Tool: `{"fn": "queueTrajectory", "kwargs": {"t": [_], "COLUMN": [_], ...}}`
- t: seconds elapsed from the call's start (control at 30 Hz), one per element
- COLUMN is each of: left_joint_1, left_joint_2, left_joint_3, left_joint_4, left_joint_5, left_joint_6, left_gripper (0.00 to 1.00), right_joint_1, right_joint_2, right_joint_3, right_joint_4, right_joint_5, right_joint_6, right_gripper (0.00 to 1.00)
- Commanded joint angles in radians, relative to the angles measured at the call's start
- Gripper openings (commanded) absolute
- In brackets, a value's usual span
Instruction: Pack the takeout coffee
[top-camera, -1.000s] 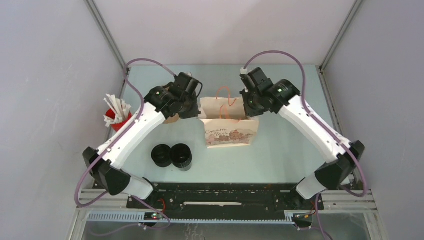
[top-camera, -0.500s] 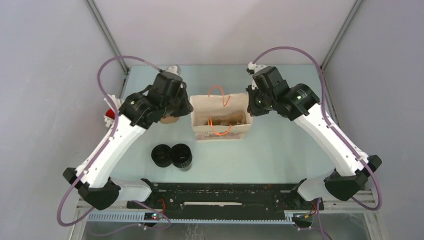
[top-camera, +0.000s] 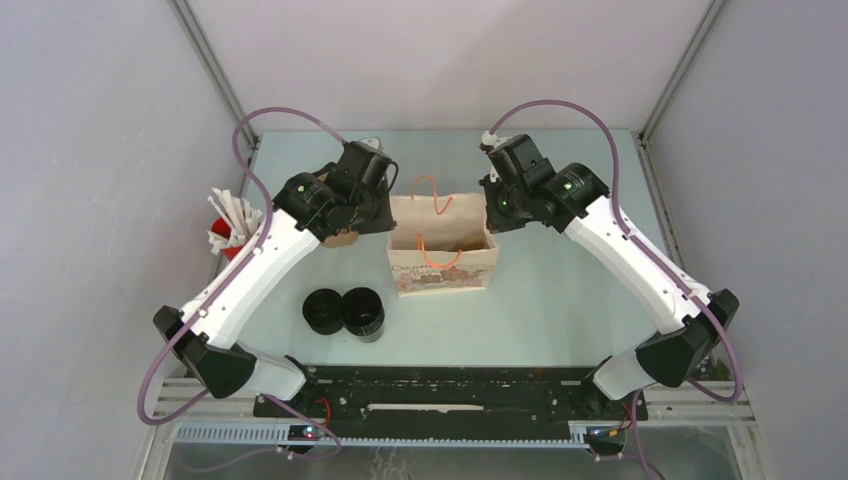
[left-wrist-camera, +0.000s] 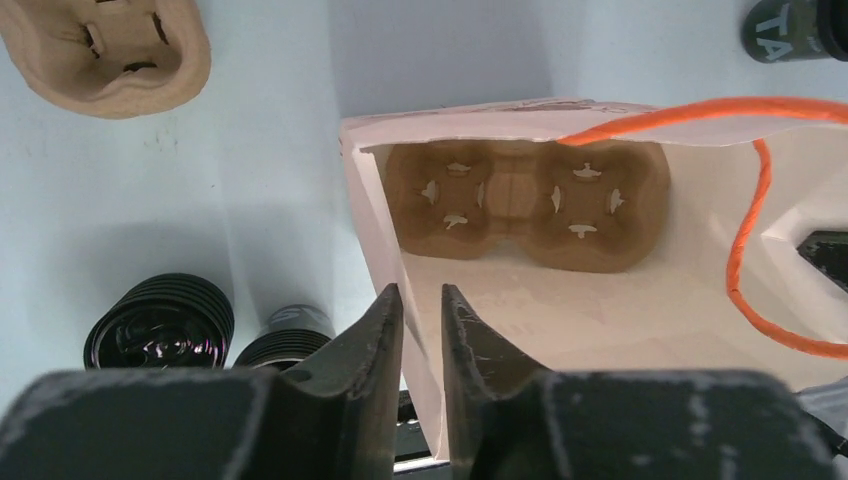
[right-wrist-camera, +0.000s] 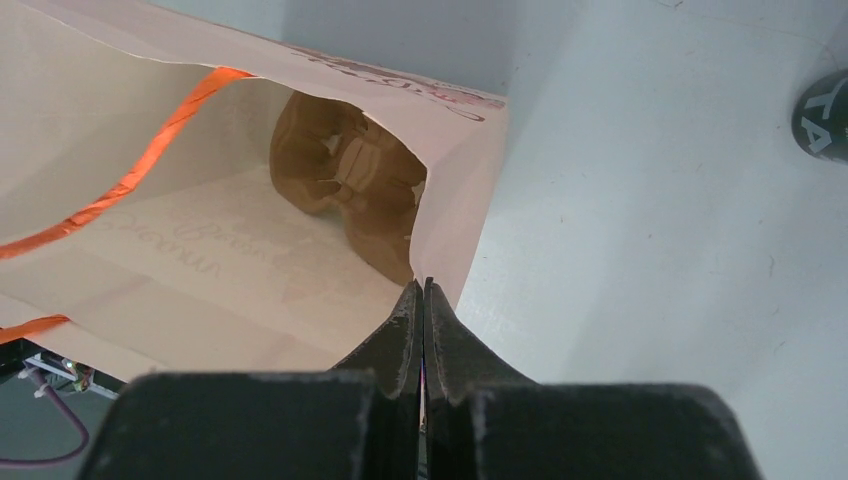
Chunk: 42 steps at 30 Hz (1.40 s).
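Two takeout coffees stood waiting on the table, the left cup (top-camera: 323, 310) touching the right cup (top-camera: 362, 312), both at about 8 o'clock from the paper bag (top-camera: 445, 272) in the overhead view, near it but not in it. A third black cup (left-wrist-camera: 795, 25) peeked in at 1 o'clock of the bag in the left wrist view, outside it too. And here was the change: a second before, the bag had leaned with its printed face up and its mouth narrow; now it stood upright with the mouth pulled wide. The left gripper (left-wrist-camera: 421, 295) was nipped on the bag's 9 o'clock wall, with the paper running down between its nearly closed fingers. The right gripper (right-wrist-camera: 422, 290) had its fingers pressed together on the rim's 3 o'clock corner. Down inside, a brown pulp cup carrier (left-wrist-camera: 525, 200) lay flat on the bag's floor, its wells bare. The orange handles (left-wrist-camera: 745, 250) drooped across the opening. A second carrier (left-wrist-camera: 100, 50) sat on the table at 10 o'clock of the bag, and the red cup of white sticks (top-camera: 235, 235) stood well off at 9 o'clock. So the bag looked ready to load, yet no coffee had been packed. One arm would likely have to let go to fetch a cup, and the mouth might sag or a handle snag.
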Motion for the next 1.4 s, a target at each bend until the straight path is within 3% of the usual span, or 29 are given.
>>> {"fn": "queueTrajectory", "kwargs": {"t": [0.0, 0.2, 0.4, 0.77, 0.9, 1.0, 1.13, 1.37], "left_joint_1": [0.004, 0.003, 0.004, 0.003, 0.003, 0.003, 0.005, 0.006], "left_joint_2": [0.008, 0.023, 0.078, 0.101, 0.1, 0.098, 0.108, 0.085], "left_joint_3": [0.046, 0.063, 0.126, 0.125, 0.123, 0.112, 0.103, 0.076], "left_joint_4": [-0.021, -0.043, -0.084, -0.065, -0.05, -0.03, -0.029, -0.015], "left_joint_5": [-0.034, -0.086, -0.129, -0.164, -0.158, -0.141, -0.137, -0.143], "left_joint_6": [0.034, 0.051, 0.085, 0.152, 0.176, 0.188, 0.199, 0.207], "left_gripper": [0.28, 0.4, 0.4, 0.19, 0.15, 0.15, 0.16, 0.13], "right_joint_1": [-0.001, 0.001, 0.003, -0.077, -0.254, -0.47, -0.62, -0.661], "right_joint_2": [-0.028, -0.024, -0.029, -0.178, -0.265, -0.27, -0.132, 0.18], "right_joint_3": [0.024, 0.019, 0.032, 0.171, 0.111, -0.019, -0.1, -0.013], "right_joint_4": [-0.001, 0.004, -0.007, -0.04, 0.055, 0.164, 0.217, 0.159], "right_joint_5": [-0.012, -0.015, -0.009, 0.248, 0.209, 0.061, -0.057, 0.009], "right_joint_6": [-0.003, 0.0, -0.003, -0.057, -0.069, -0.06, -0.04, -0.103], "right_gripper": [0.0, 0.0, 0.0, 0.7, 0.87, 0.98, 1.0, 1.0]}}
